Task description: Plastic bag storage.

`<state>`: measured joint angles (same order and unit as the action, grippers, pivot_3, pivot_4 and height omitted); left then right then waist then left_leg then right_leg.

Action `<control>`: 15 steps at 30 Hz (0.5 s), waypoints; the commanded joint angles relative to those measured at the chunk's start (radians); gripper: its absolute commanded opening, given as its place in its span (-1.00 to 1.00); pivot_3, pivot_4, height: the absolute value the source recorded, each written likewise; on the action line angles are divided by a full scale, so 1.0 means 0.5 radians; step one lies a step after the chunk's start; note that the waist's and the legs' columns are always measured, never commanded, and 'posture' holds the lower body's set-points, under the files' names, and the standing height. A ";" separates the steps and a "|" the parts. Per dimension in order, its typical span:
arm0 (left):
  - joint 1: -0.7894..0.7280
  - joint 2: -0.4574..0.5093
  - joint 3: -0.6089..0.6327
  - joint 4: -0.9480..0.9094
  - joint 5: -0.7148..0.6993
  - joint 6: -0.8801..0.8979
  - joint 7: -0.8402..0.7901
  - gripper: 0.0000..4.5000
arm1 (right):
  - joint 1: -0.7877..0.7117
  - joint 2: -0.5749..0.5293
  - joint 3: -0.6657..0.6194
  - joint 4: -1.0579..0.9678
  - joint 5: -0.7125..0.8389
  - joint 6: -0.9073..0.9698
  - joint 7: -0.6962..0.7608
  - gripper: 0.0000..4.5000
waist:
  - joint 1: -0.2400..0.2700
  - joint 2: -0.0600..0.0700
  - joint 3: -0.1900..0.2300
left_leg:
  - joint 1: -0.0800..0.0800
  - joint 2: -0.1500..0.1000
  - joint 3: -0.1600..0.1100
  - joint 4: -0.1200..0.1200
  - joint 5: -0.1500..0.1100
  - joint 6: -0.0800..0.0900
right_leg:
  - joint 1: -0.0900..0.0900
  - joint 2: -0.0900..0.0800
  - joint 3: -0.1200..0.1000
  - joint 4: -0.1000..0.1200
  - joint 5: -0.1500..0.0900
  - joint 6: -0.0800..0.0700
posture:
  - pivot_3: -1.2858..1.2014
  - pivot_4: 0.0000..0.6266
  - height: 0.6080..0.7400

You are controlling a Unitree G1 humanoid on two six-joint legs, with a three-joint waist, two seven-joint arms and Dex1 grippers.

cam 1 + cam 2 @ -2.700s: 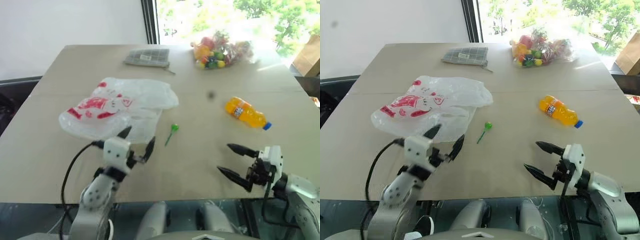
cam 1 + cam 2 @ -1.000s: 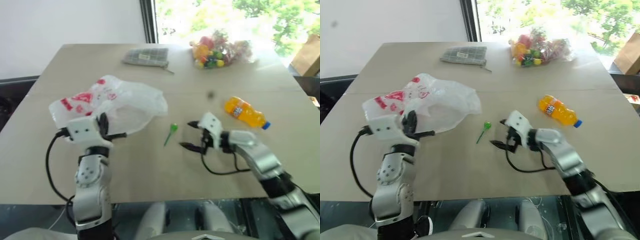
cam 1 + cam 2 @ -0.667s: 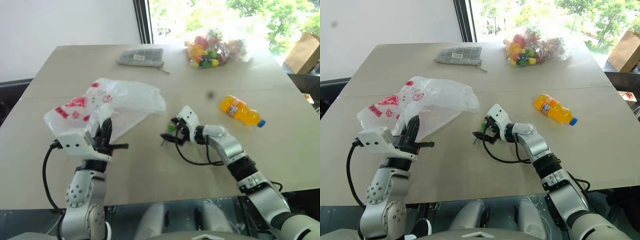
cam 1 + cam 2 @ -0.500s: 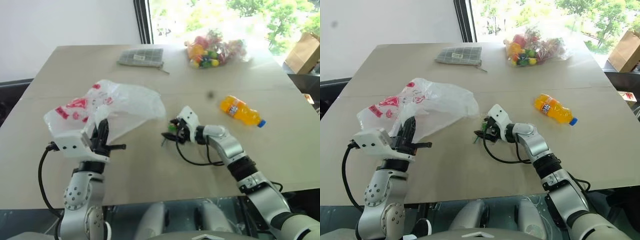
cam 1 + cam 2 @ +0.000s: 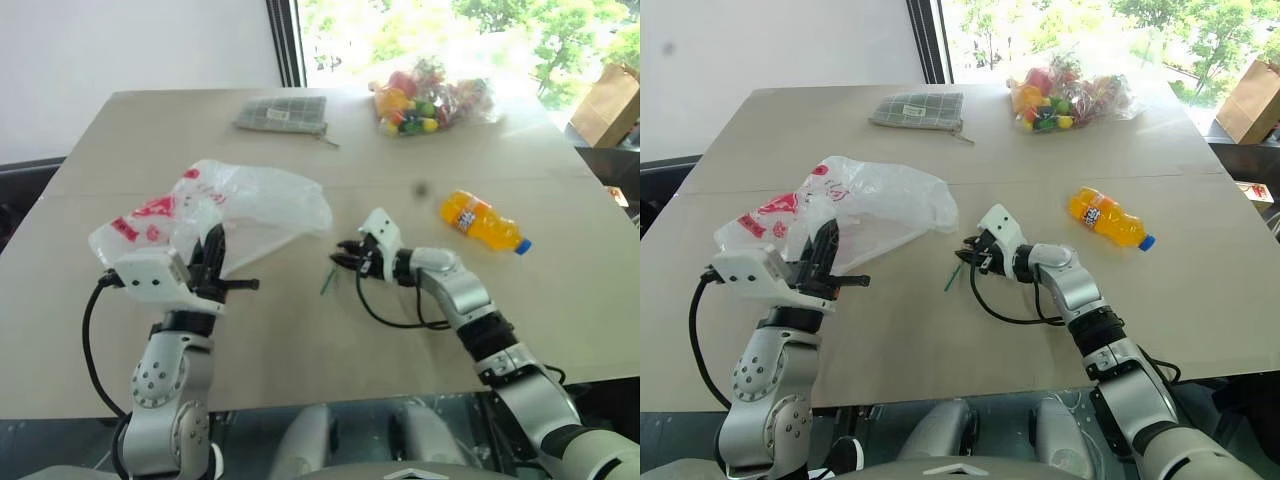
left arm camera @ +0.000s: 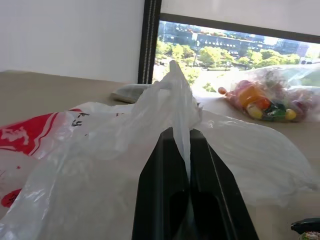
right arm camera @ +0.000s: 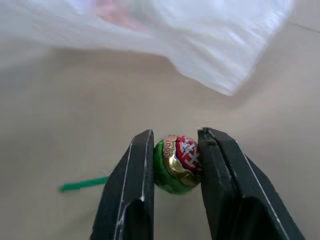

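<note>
The plastic bag, thin translucent white with red print, lies crumpled on the left half of the table. My left gripper is shut on a pinched fold of its near edge, which stands up above the fingers. My right gripper is at mid-table just right of the bag, shut on the green foil head of a lollipop. The lollipop's green stick slants down toward the tabletop.
An orange bottle lies on its side right of my right arm. A clear bag of small colourful items and a grey checked pouch sit at the far edge. A brown box stands beyond the table's right side.
My right gripper reached the lollipop and closed on its head. My left gripper closed on the bag's fold and drew it slightly up. The camera also shifted.
</note>
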<state>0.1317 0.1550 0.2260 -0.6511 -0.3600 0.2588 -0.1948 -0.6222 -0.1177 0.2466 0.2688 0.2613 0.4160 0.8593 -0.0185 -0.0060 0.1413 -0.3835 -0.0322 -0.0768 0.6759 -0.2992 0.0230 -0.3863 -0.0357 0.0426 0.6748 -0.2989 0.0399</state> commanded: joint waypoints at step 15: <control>-0.048 0.278 -0.332 0.008 -0.129 -0.131 -0.539 -1.00 | -0.318 0.125 -0.088 -0.165 0.441 0.668 0.070 -0.56 | -0.005 0.001 0.001 | -0.003 -0.001 0.002 -0.006 0.001 -0.002 | -0.009 -0.001 0.001 0.003 0.000 -0.001 | 0.03 -0.52 1.00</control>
<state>0.1029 0.2882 0.0639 -0.6392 -0.4070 0.2219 -0.4434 -0.7438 -0.0691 0.2106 0.1931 0.4610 0.7398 0.8847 -0.0209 -0.0053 0.1418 -0.3852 -0.0325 -0.0754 0.6731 -0.2985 0.0218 -0.3919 -0.0362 0.0434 0.6769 -0.2991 0.0395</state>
